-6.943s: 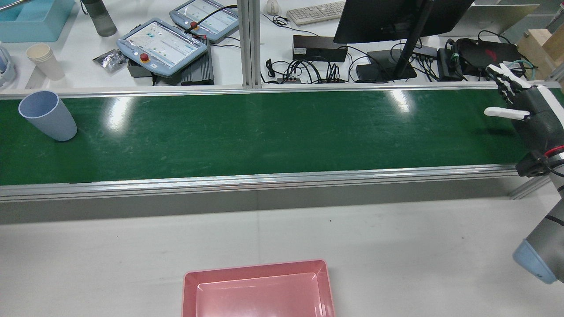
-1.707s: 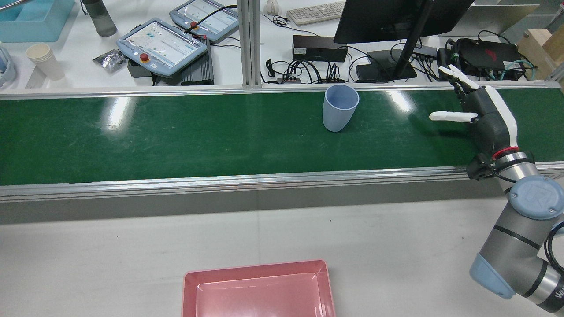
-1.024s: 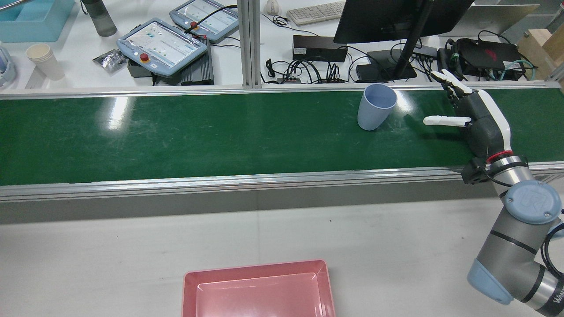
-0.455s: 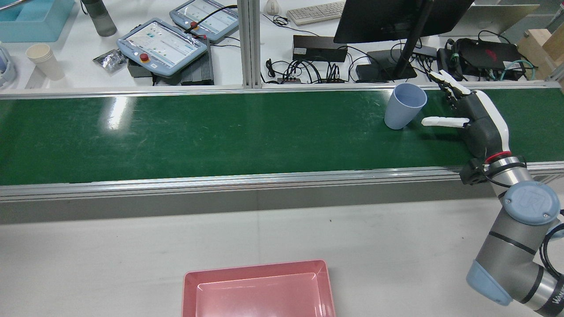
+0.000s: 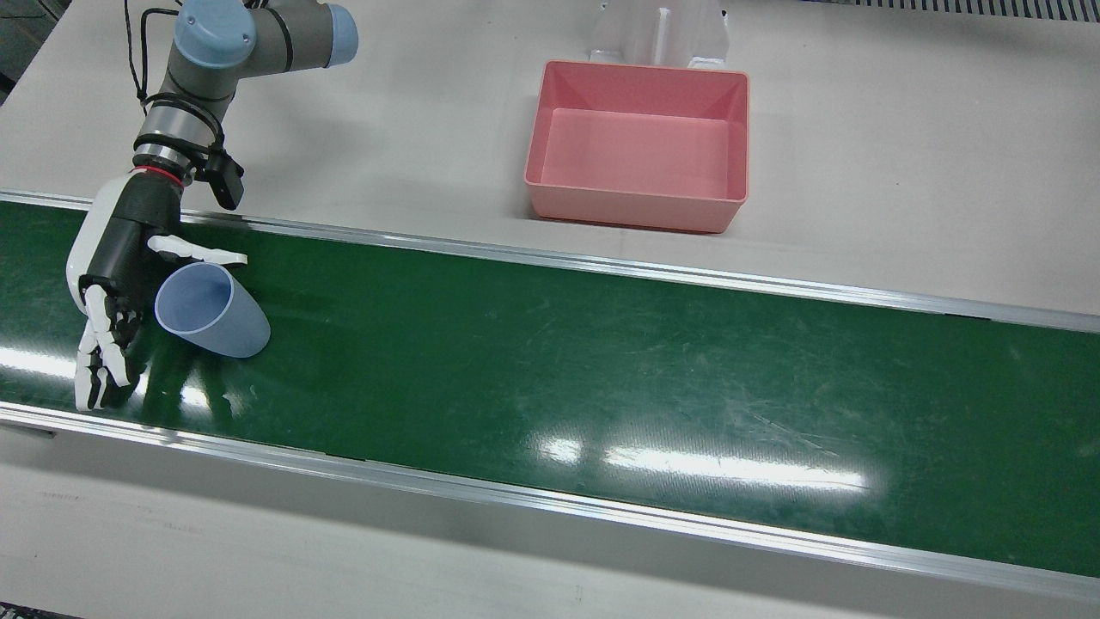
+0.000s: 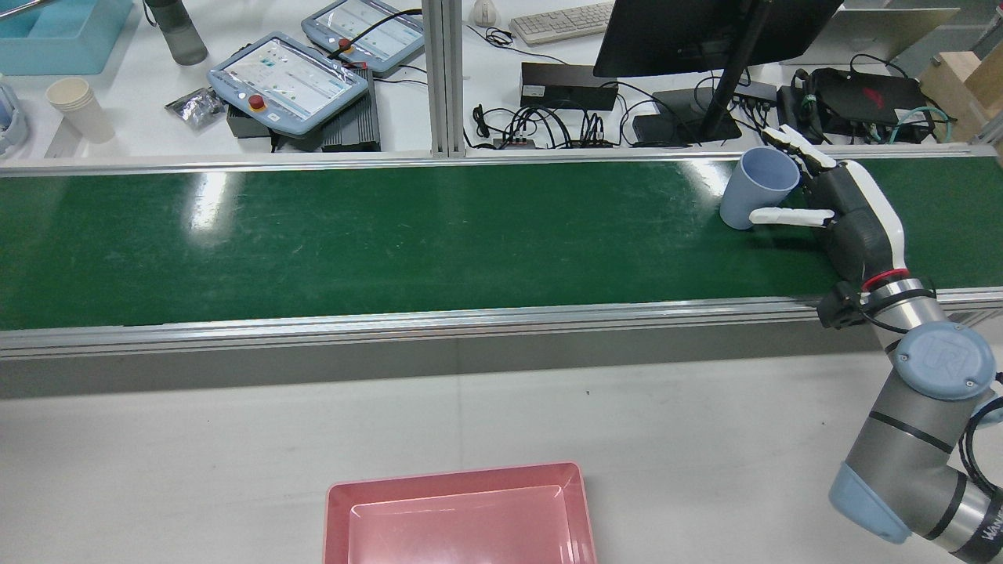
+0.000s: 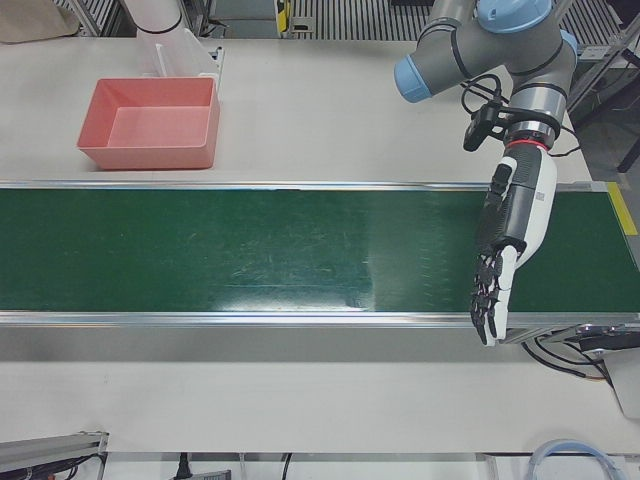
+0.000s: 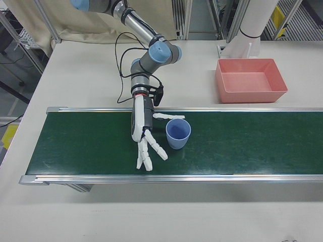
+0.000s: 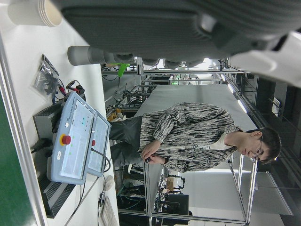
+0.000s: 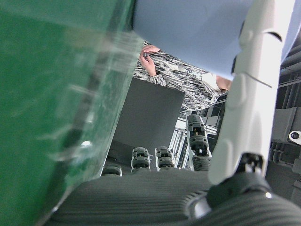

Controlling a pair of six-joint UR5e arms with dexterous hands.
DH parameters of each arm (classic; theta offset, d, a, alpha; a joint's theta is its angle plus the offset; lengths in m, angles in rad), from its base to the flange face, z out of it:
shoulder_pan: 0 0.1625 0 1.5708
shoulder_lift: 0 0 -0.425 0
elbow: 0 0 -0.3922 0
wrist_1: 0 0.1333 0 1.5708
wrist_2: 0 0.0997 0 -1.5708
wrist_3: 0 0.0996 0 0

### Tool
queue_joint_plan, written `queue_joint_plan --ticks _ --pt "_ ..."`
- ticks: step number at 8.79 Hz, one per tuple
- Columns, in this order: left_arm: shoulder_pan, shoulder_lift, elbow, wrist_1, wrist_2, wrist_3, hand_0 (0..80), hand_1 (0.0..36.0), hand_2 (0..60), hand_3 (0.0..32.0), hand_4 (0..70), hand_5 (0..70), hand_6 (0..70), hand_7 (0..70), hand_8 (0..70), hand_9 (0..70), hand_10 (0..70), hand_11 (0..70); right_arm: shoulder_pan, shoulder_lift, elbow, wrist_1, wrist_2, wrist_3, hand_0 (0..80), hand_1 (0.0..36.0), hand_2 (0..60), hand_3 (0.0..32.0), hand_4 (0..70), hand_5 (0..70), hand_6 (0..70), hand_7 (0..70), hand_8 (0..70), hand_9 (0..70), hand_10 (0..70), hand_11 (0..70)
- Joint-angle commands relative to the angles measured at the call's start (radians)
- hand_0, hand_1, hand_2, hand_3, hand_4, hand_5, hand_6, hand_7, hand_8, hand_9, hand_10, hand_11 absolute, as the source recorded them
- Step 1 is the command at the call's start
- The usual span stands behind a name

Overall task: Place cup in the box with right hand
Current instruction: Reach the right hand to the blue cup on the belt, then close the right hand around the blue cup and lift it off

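Green belt (image 5: 601, 344) is our landmark, running across the station. Pink box (image 5: 640, 142) sits off the belt on the robot's side, well apart from the cup. Right hand (image 5: 120, 284) waits low over the belt's end, fingers (image 5: 96, 370) spread wide, gripping nothing, likely to catch. Blue cup (image 5: 209, 309) stands upright on the belt inside that spread. We see the left hand (image 7: 510, 240) over the opposite end, fingers straight, empty.

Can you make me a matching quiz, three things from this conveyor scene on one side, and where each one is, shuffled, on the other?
Things:
1. blue cup
2. pink box
3. right robot hand

Places:
A. on the white table, empty
B. open over the belt, beside the cup
C. upright on the green belt

Pairs: 1-C, 2-A, 3-B
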Motion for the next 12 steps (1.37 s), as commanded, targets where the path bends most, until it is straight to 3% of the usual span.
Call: queue_joint_plan --ticks 1,2,3,4,5,6,7,9,10,11,12 --pt "0.0 0.0 0.001 0.0 0.0 0.0 0.0 0.0 0.0 0.0 0.0 0.0 0.0 0.0 0.0 0.0 0.0 0.0 0.01 -0.007 -0.004 0.0 0.0 0.001 56.3 23.2 0.8 0.0 0.0 8.2 6.3 21.5 8.8 14.0 0.4 3.1" --pt "0.0 0.0 0.001 0.0 0.0 0.0 0.0 0.0 0.0 0.0 0.0 0.0 0.0 0.0 0.0 0.0 0.0 0.0 0.015 -0.009 -0.006 -0.002 0.0 -0.002 54.8 28.3 24.7 0.0 0.0 9.2 10.9 39.8 12.2 22.8 2.9 7.0" --pt "0.0 0.0 0.001 0.0 0.0 0.0 0.0 0.0 0.0 0.0 0.0 0.0 0.0 0.0 0.0 0.0 0.0 0.0 0.024 -0.009 -0.003 -0.018 0.002 0.0 51.7 34.6 60.0 0.0 0.0 11.0 17.0 66.9 19.5 37.5 10.0 17.5" --pt "0.0 0.0 0.001 0.0 0.0 0.0 0.0 0.0 0.0 0.0 0.0 0.0 0.0 0.0 0.0 0.0 0.0 0.0 0.041 -0.009 0.009 -0.073 0.002 0.003 47.3 36.0 60.0 0.0 8.2 14.7 28.6 70.0 35.7 59.8 33.4 50.0" --pt "0.0 0.0 0.0 0.0 0.0 0.0 0.0 0.0 0.0 0.0 0.0 0.0 0.0 0.0 0.0 0.0 0.0 0.0 0.053 -0.009 0.023 -0.107 0.002 0.003 47.5 36.0 60.0 0.0 31.5 19.0 39.6 70.0 51.9 70.0 59.0 70.0" --pt "0.0 0.0 0.0 0.0 0.0 0.0 0.0 0.0 0.0 0.0 0.0 0.0 0.0 0.0 0.0 0.0 0.0 0.0 0.065 -0.009 0.026 -0.115 0.002 0.003 49.6 36.0 60.0 0.0 55.1 21.5 46.7 70.0 64.6 70.0 70.0 70.0" --pt "0.0 0.0 0.0 0.0 0.0 0.0 0.0 0.0 0.0 0.0 0.0 0.0 0.0 0.0 0.0 0.0 0.0 0.0 0.071 -0.012 0.029 -0.115 0.002 0.003 49.8 36.0 60.0 0.0 62.8 22.7 49.7 70.0 70.0 70.0 70.0 70.0" --pt "0.0 0.0 0.0 0.0 0.0 0.0 0.0 0.0 0.0 0.0 0.0 0.0 0.0 0.0 0.0 0.0 0.0 0.0 0.078 -0.035 0.096 -0.117 0.0 0.003 51.4 36.0 60.0 0.0 70.0 22.6 49.0 70.0 70.0 70.0 70.0 70.0" --pt "0.0 0.0 0.0 0.0 0.0 0.0 0.0 0.0 0.0 0.0 0.0 0.0 0.0 0.0 0.0 0.0 0.0 0.0 0.076 -0.044 0.174 -0.12 -0.002 -0.009 50.5 36.0 60.0 0.0 68.0 22.3 47.8 70.0 70.0 70.0 70.0 70.0" --pt "0.0 0.0 0.0 0.0 0.0 0.0 0.0 0.0 0.0 0.0 0.0 0.0 0.0 0.0 0.0 0.0 0.0 0.0 0.07 -0.044 0.277 -0.161 -0.008 -0.034 49.6 36.0 60.0 0.0 64.3 21.8 46.5 70.0 69.9 70.0 70.0 70.0" --pt "0.0 0.0 0.0 0.0 0.0 0.0 0.0 0.0 0.0 0.0 0.0 0.0 0.0 0.0 0.0 0.0 0.0 0.0 0.031 -0.041 0.427 -0.237 -0.011 -0.098 49.2 36.0 60.0 0.0 69.1 21.3 46.4 70.0 69.7 70.0 70.0 70.0"
